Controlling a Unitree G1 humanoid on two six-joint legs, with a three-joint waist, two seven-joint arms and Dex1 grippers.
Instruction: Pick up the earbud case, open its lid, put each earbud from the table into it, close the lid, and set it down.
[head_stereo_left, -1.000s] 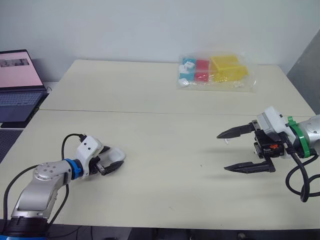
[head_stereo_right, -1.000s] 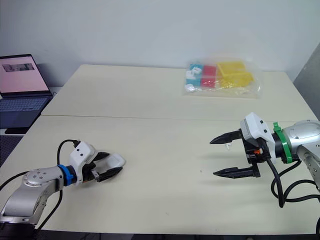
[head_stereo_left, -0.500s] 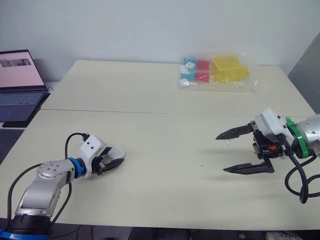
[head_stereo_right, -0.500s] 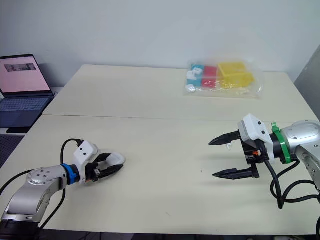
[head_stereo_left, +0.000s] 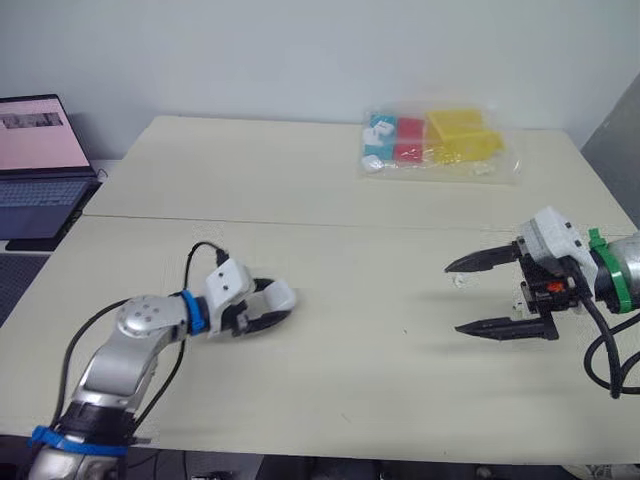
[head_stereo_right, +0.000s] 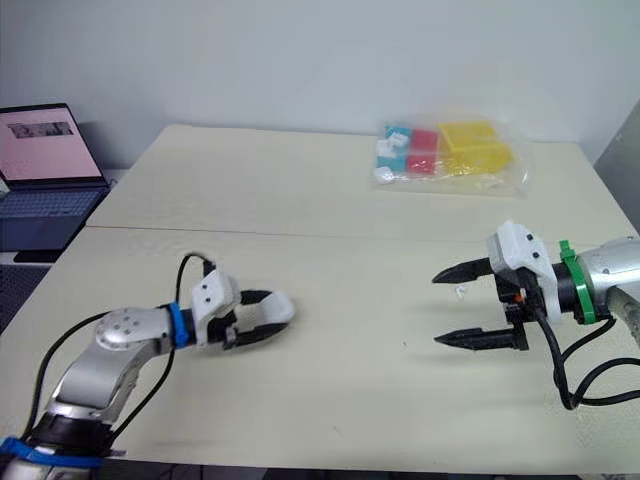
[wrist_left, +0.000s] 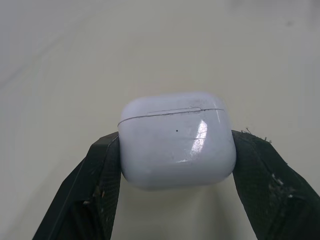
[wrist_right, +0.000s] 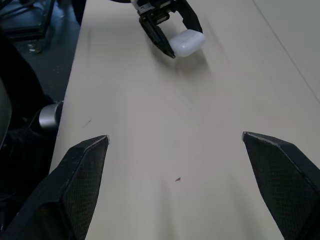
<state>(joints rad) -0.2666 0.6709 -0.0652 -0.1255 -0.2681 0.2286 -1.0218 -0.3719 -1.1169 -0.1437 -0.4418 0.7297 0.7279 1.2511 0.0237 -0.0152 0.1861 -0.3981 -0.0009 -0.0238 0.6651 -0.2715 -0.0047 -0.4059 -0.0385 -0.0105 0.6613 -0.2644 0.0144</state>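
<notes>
The white earbud case (wrist_left: 177, 140), lid closed, sits clamped between the two black fingers of my left gripper (head_stereo_left: 268, 308), just above the table left of centre. The case (wrist_right: 188, 42) is also in the right wrist view, far ahead of that gripper. My right gripper (head_stereo_left: 452, 298) hovers over the right side of the table, open wide, with nothing between its fingers. A small white earbud (head_stereo_left: 459, 281) lies on the table close under its upper finger.
A clear plastic bag (head_stereo_left: 435, 145) holding yellow, red and blue boxes lies at the back right of the table. An open laptop (head_stereo_left: 35, 150) stands off the table's left edge. A seam (head_stereo_left: 330, 225) runs across the tabletop.
My left gripper has carried the case to the right, toward the table's middle. The camera has shifted slightly. The right gripper has stayed open and nearly in place.
</notes>
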